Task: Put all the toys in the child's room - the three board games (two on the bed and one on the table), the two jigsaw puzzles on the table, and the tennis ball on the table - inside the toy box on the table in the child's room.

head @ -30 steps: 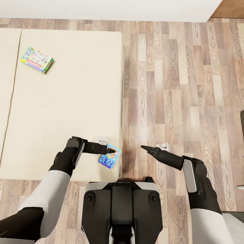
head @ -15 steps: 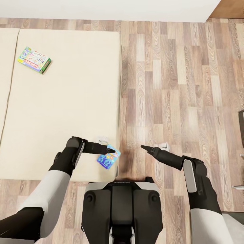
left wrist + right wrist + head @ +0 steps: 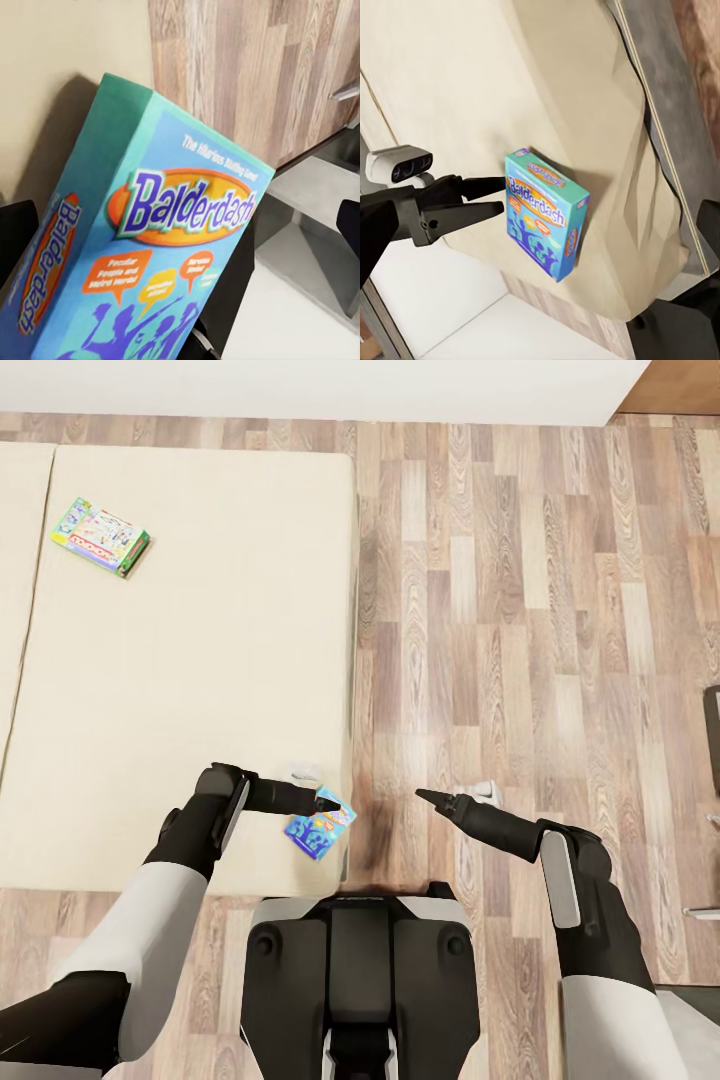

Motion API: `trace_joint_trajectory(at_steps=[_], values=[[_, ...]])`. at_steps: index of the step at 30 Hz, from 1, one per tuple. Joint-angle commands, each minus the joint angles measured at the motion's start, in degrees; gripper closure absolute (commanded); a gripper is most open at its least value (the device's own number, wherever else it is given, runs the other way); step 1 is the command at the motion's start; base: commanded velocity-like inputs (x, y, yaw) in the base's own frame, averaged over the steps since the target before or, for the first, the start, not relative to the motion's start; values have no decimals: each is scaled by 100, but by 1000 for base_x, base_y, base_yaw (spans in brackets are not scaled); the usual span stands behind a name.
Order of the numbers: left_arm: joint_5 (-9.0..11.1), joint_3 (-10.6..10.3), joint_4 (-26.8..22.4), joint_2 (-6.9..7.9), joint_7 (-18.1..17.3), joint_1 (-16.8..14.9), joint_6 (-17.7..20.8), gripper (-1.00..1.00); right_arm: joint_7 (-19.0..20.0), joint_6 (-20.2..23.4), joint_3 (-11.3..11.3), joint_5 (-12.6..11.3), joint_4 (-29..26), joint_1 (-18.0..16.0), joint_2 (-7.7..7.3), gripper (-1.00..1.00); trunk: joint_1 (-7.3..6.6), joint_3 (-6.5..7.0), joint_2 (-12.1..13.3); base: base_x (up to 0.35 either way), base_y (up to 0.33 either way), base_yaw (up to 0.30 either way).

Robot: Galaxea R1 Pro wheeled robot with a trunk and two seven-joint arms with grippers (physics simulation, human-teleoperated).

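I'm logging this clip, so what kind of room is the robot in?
Most likely a bedroom, perhaps a child's: a wide beige bed on wood-plank floor, with two colourful game boxes, a green-edged one lying on the bed and a blue Balderdash one at the left gripper.

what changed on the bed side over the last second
The whole head view shifted slightly, so the camera moved. The blue Balderdash game box at the left end effector tipped a little, its lower end swinging toward the beige mattress; whether it is gripped is unclear. The pale green-edged game box and right end effector stayed as they were.
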Motion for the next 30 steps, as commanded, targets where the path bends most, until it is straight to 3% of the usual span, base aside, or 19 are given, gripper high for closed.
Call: trace_joint_trajectory(at_steps=[1, 16, 30], values=[[-51, 10, -5, -3, -48, -2, 24, -100, 47, 26, -17, 38, -2, -4, 6, -100, 4, -6, -9, 0, -67, 0], [-55, 10, -10, 3, -41, -2, 25, -100, 47, 26, -17, 38, 0, -4, 14, -100, 4, -6, -9, 0, -74, 0], [-40, 22, -20, 121, -47, -2, 27, -100, 7, 26, -17, 39, 14, -4, 21, -100, 4, -6, -9, 0, -1, 0]])
